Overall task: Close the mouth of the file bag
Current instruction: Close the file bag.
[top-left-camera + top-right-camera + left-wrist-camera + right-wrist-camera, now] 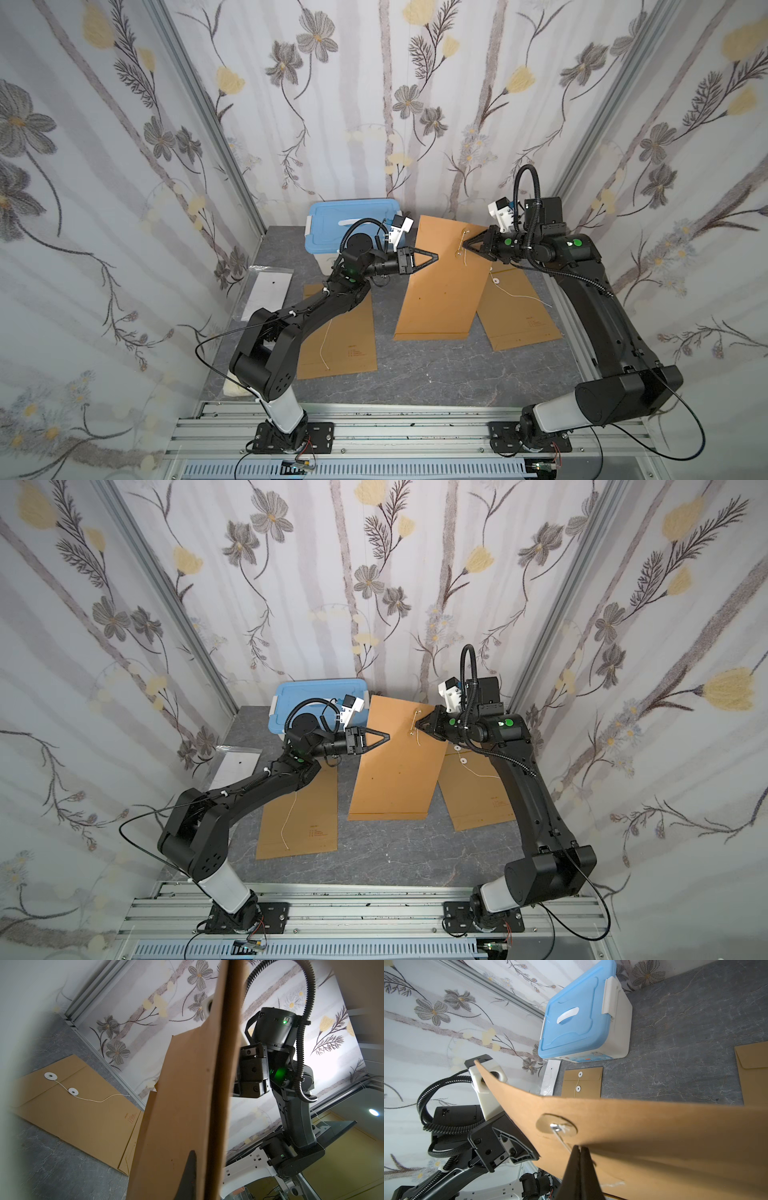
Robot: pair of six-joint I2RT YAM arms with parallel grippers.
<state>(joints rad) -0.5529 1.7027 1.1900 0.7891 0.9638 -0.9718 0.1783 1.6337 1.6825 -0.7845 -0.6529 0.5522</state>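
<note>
The brown file bag (440, 286) (395, 771) is held up off the table, tilted, its mouth end toward the back wall. My left gripper (435, 257) (387, 737) is shut on the bag's left edge; in the left wrist view one dark finger (190, 1169) lies against the brown paper and the other is hidden behind it. My right gripper (466, 245) (578, 1147) is shut on the thin white string (560, 1136), which runs from the round clasp (556, 1126) on the bag's flap to the fingertips.
Two more file bags lie flat on the grey table, one at the left (338, 332) and one at the right (517, 309) with a loose string. A blue-lidded white box (345, 230) stands at the back. A white plastic sleeve (270, 286) lies by the left wall.
</note>
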